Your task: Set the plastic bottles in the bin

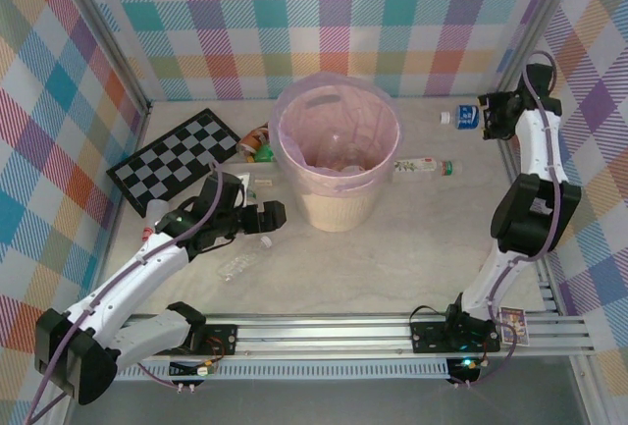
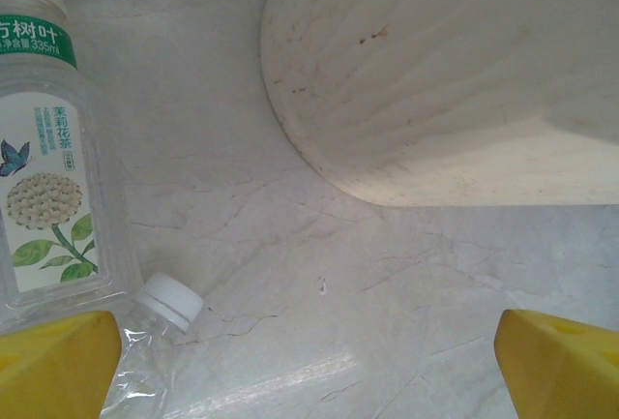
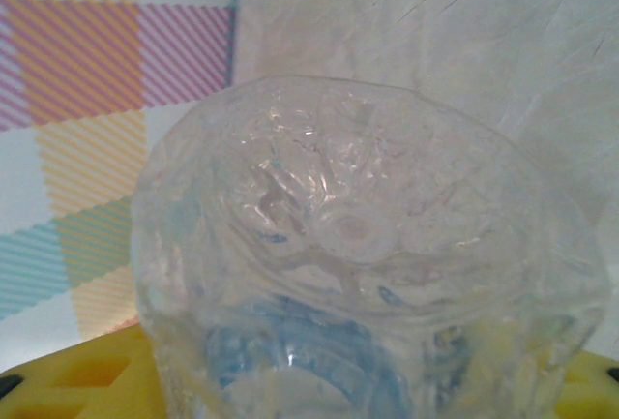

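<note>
Fingers (image 3: 58, 380) of your right gripper (image 1: 488, 116) flank a crumpled clear bottle (image 3: 358, 264), grip unclear | left gripper (image 2: 309, 366) gapes wide, white-capped bottle (image 2: 166, 303) beside one finger | bin (image 1: 339, 204) well away from the right fingers | risk: thin plastic buckles and squirts out sideways

Bright, even light, soft shadows, faint glare on table (image 2: 290, 378), near plastic bottle (image 3: 368, 245) blurred

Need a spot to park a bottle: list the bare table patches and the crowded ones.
Bare: the wide table stretch between the bin, the right arm and the front rail. Crowded: left of the bin, where bottles, the checkerboard and the left tool bunch together.
</note>
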`<state>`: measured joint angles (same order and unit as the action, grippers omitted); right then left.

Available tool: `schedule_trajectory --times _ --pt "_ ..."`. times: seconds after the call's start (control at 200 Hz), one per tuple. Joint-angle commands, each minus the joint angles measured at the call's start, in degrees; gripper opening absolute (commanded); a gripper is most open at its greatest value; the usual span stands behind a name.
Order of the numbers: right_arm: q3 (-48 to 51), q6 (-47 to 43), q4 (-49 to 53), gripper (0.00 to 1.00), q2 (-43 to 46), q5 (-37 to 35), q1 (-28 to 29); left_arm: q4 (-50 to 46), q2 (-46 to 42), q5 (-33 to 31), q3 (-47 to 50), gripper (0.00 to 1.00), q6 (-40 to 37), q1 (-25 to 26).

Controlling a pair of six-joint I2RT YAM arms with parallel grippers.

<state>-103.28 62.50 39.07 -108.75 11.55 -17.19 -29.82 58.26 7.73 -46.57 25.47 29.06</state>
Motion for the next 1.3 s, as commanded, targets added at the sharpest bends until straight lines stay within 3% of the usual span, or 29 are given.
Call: schedule_trajectory --times 0.0,0.265,0.56,0.97,1.295 --pt "0.98 -1.92 -0.93 0.57 5.56 3.81 -0.14 0.76 -1.46 0.67 -0.3 0.99 -0.79 -0.41" --pt "1.0 -6.52 -0.7 0.51 17.07 7.5 3.59 3.31 -1.48 2.51 -0.08 0.98 1.09 -0.41" --pt "-9.52 -20.57 5.66 0.47 19.89 4.41 17.9 0.6 -5.57 1.45 0.25 0.98 1.77 -0.42" --pt "-13.75 -41.78 13.97 0.48 12.42 -10.6 42.68 -7.03 -11.57 -2.44 -4.73 0.95 2.52 -0.41" --pt "-15.59 -49.68 20.77 0.5 1.79 -19.05 52.26 -8.09 -11.24 -4.57 -2.57 0.95 3.15 -0.41"
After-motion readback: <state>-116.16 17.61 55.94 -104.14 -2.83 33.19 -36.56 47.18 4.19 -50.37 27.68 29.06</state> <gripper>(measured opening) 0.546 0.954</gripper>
